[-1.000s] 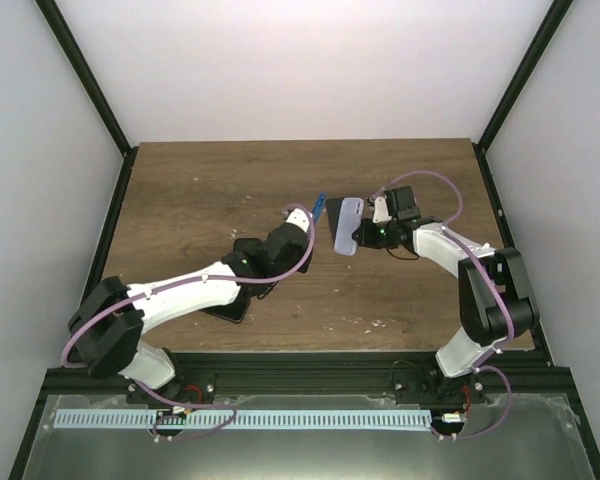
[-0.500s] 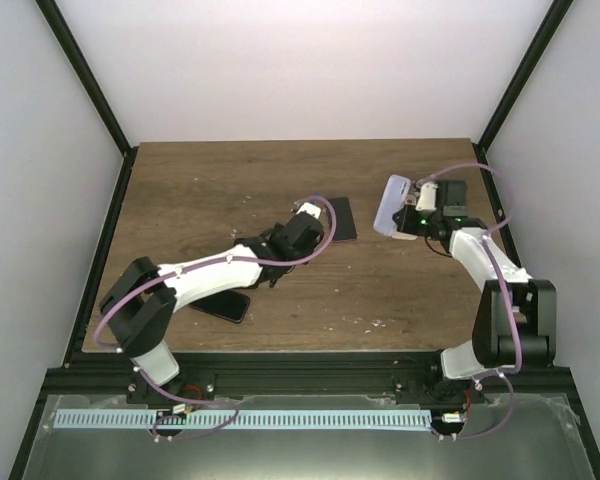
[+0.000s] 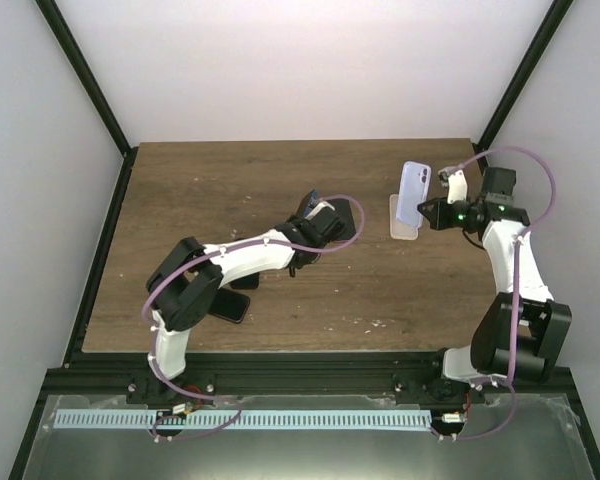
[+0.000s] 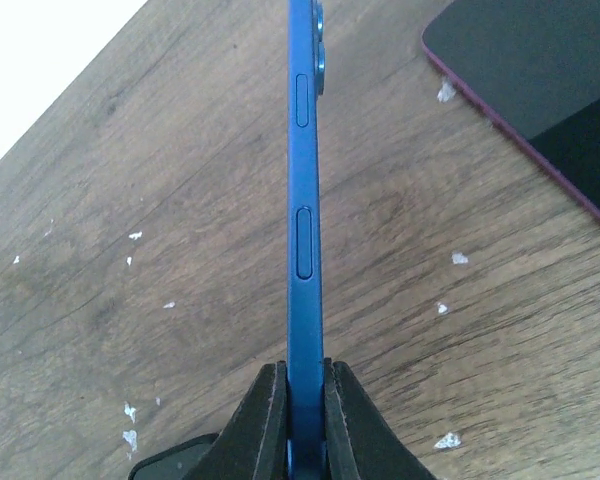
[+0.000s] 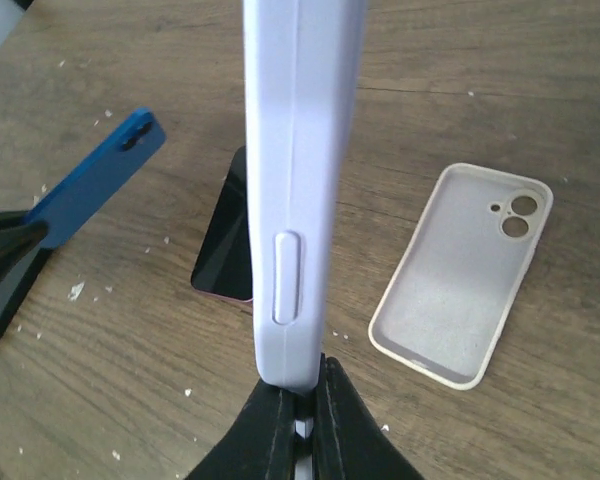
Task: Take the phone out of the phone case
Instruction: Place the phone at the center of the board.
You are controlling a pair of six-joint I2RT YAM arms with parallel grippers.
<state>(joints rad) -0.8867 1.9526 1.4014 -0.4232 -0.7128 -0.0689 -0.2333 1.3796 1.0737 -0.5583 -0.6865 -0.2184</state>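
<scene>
The blue phone (image 4: 303, 200) stands on edge above the wood, side buttons facing me, with my left gripper (image 4: 305, 368) shut on its lower end. It also shows at the left of the right wrist view, the blue phone (image 5: 95, 185) bare and well apart from the case. The lilac phone case (image 5: 300, 150) is held upright with my right gripper (image 5: 302, 385) shut on its bottom edge. From above, the lilac case (image 3: 412, 193) hangs at the right of the table, and the left gripper (image 3: 315, 213) is near the middle.
A cream case (image 5: 465, 275) lies open side up on the table below the lilac one. A dark phone with a maroon rim (image 4: 540, 90) lies flat beside the blue phone. Another dark phone (image 3: 230, 305) lies under the left arm. White crumbs dot the wood.
The right gripper carried the lilac case from the table's middle to the right and raised it upright. The left gripper with the blue phone moved lower, and phone and case are farther apart.
</scene>
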